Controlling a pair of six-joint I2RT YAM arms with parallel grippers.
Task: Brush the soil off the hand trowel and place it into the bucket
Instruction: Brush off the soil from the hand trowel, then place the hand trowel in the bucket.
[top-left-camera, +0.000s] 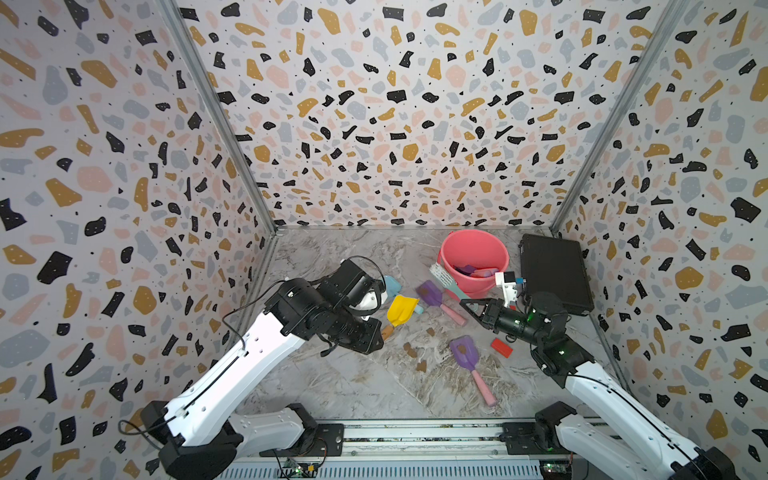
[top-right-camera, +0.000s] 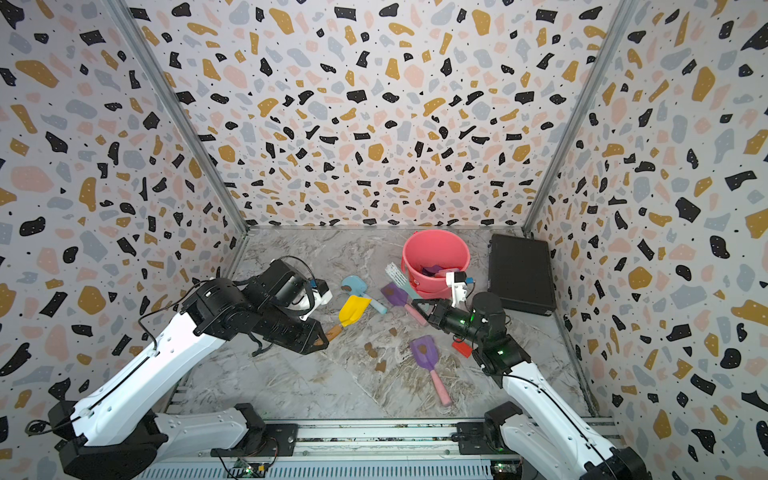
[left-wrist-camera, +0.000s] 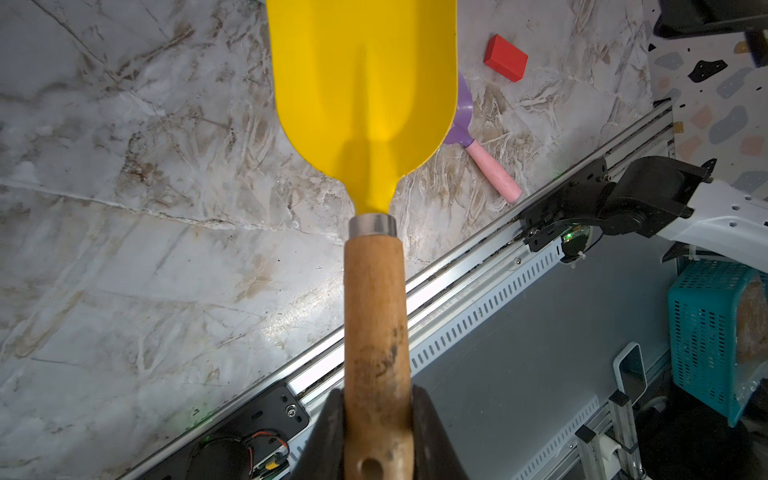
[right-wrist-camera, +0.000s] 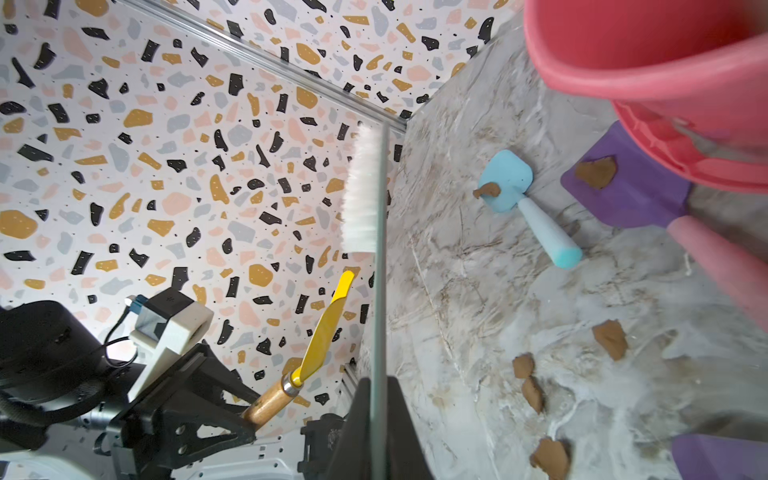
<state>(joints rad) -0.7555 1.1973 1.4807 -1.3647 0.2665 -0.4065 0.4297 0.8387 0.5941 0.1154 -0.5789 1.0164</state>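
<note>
My left gripper (top-left-camera: 384, 332) (left-wrist-camera: 378, 399) is shut on the wooden handle of a yellow hand trowel (top-left-camera: 402, 309) (left-wrist-camera: 365, 83), held above the table with a clean-looking blade. My right gripper (top-left-camera: 467, 305) (right-wrist-camera: 378, 386) is shut on the thin teal handle of a white-bristled brush (top-left-camera: 442, 276) (right-wrist-camera: 363, 191). The bristles sit beside the bucket (top-left-camera: 473, 249) (top-right-camera: 436, 249), apart from the yellow blade. The coral-pink bucket stands at the back right with trowels inside. Brown soil (top-left-camera: 411, 351) (right-wrist-camera: 609, 338) blobs lie on the marble between the arms.
Two purple trowels with pink handles (top-left-camera: 430, 293) (top-left-camera: 463, 353) lie on the table, each carrying a soil blob. A light-blue trowel (top-right-camera: 355, 286) lies behind the yellow one. A red block (top-left-camera: 500, 347) sits under the right arm. A black case (top-left-camera: 555, 272) stands by the right wall.
</note>
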